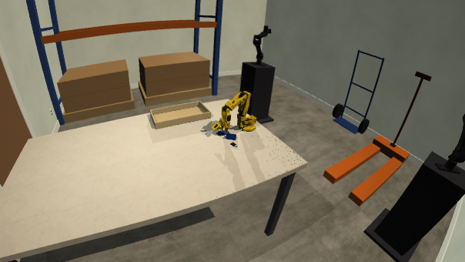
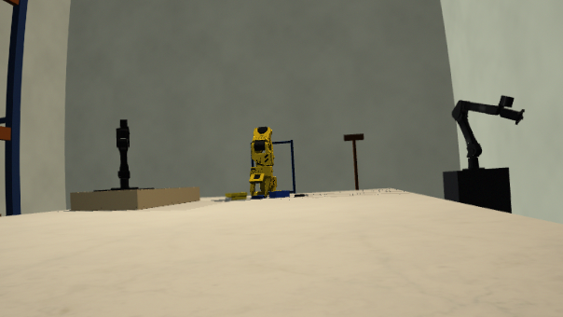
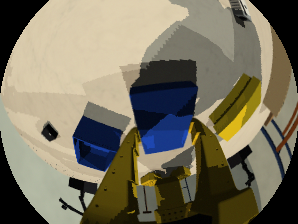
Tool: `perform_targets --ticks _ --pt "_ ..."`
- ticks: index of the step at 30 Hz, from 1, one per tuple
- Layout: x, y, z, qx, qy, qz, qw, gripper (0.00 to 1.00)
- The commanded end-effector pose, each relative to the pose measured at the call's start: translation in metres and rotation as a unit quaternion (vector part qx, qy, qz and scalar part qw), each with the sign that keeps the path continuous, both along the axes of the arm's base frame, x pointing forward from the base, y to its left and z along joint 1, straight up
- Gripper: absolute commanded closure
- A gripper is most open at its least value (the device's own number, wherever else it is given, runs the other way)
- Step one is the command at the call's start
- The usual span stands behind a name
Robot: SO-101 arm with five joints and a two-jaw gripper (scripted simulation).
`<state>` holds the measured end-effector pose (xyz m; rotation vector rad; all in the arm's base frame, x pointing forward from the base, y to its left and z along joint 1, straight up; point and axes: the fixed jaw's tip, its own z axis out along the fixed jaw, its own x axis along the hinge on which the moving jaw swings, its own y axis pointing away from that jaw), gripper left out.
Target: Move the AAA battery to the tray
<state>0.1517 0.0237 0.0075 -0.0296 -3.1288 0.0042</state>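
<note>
1. Gripper (image 1: 225,132) (image 2: 257,193) (image 3: 166,127), low over the tabletop, has its fingers partly apart around the near end of a blue piece (image 1: 222,132) (image 2: 257,197) (image 3: 164,102); from where I stand, I cannot tell whether they grip it or merely flank it.

2. A second blue piece (image 1: 231,136) (image 2: 280,194) (image 3: 88,126) sits just beside the first, a hollow showing in the wrist view. The two look like base and lid already parted, though which is which I cannot say for sure.

3. As for the AAA battery, I cannot pick it out; it may lie inside a blue piece, hidden from these angles. The wooden tray (image 1: 181,115) (image 2: 135,199) stands well apart from the blue pieces.

4. Judging by its kind, the battery should be small, fairly heavy for its size, hard and smooth, prone to rolling. Pinched, it wants the pads across its middle; tipped, it wants a low, slow pour well inside the tray walls.

5. The blue pieces are probably light, stiff plastic. Opposite side walls make the best hold, gripped modestly and kept level, since a crooked pinch could swivel the piece or spill the battery early.

6. Near the work lie a yellow box (image 1: 216,126) (image 2: 236,196) (image 3: 241,110) and a small dark object (image 1: 233,144) (image 2: 300,195) (image 3: 50,131), both best left alone.
</note>
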Motion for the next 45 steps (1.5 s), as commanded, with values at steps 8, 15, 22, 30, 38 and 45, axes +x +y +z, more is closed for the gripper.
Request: perform_targets --ticks 8,15,22,30,38,45 --pt "0.002 -0.001 0.001 0.001 -0.006 0.001 1.0 0.79" --pt "0.002 -0.001 0.001 0.001 -0.006 0.001 1.0 0.79" --pt "0.002 -0.001 0.001 0.001 -0.006 0.001 1.0 0.79" --pt "0.003 -0.001 0.006 0.001 -0.006 0.001 1.0 0.79" --pt "0.005 -0.001 0.017 0.001 -0.006 0.001 1.0 0.79" --pt "0.005 -0.001 0.033 0.001 -0.006 0.001 1.0 0.79"
